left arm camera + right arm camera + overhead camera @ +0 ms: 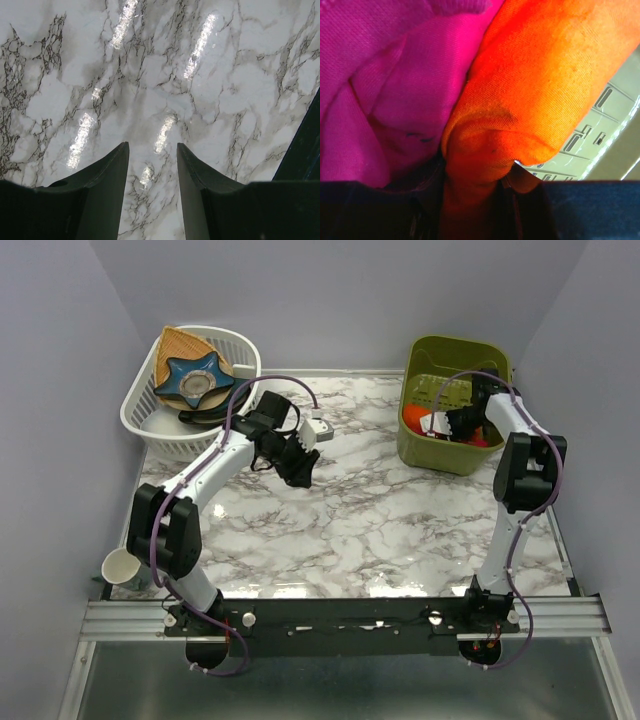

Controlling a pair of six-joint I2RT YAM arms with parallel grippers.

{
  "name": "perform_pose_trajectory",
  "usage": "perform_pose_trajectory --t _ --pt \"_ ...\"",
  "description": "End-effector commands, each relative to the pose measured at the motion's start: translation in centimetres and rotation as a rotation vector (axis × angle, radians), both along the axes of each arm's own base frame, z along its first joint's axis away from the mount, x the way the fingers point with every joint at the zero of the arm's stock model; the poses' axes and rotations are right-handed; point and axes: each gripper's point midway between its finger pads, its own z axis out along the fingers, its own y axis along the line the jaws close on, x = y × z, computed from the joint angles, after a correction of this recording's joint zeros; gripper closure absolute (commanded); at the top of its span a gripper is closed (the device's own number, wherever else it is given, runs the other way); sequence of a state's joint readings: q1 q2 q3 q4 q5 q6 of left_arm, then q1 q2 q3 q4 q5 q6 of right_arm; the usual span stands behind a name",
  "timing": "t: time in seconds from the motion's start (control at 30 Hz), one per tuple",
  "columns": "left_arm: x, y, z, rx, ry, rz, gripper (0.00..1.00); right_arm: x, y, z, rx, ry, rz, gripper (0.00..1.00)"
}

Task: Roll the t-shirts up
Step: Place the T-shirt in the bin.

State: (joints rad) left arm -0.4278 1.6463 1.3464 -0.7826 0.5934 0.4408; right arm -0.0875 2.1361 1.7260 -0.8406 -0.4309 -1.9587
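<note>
Two arms are in different places: the right gripper is down inside the green bin at the far right of the marble table, its fingers pinching a bunched fold of the orange t-shirt, which lies in that bin pressed against a magenta garment. Over on the left, the left gripper hangs above the tabletop, fingers spread apart with only marble showing between them, well apart from the bin
</note>
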Motion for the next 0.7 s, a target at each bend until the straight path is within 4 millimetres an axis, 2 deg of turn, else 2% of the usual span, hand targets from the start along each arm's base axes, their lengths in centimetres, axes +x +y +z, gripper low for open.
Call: perform_pose_trajectory --t 0.0,0.17,0.27,0.33,0.37,0.43,0.47,0.6,0.67 --pt "0.8 -0.3 0.4 -0.003 -0.026 0.004 0.49 -3.7 -0.4 -2.9 -0.069 0.172 0.057 1.0" --pt "0.9 -0.4 0.5 -0.008 -0.028 0.007 0.49 -1.1 -0.4 -2.2 -0.053 0.103 -0.022 1.0" --pt "0.9 -0.5 0.5 -0.012 -0.024 0.004 0.49 -1.3 -2.3 -3.2 -0.171 0.119 -0.032 1.0" --pt "0.9 -0.6 0.5 -0.016 -0.023 0.006 0.49 -1.3 -2.9 -3.4 -0.206 0.119 -0.034 0.99" --pt "0.9 -0.6 0.5 -0.019 -0.023 0.007 0.49 -1.8 -3.3 -3.9 -0.226 0.131 -0.032 0.86" --pt "1.0 -0.9 0.6 -0.028 -0.024 0.009 0.49 -1.1 -3.3 -3.1 -0.23 0.071 -0.037 0.6" --pt "1.0 -1.0 0.6 -0.03 -0.021 0.007 0.49 -1.9 -3.3 -3.8 -0.231 0.082 -0.032 0.47" --pt "0.8 -1.0 0.5 -0.034 -0.018 0.0 0.49 -1.5 -3.2 -2.4 -0.214 0.064 -0.059 0.4" --pt "0.8 -1.0 0.6 -0.036 -0.026 -0.002 0.49 -1.9 -3.2 -1.7 -0.202 0.083 -0.087 0.29"
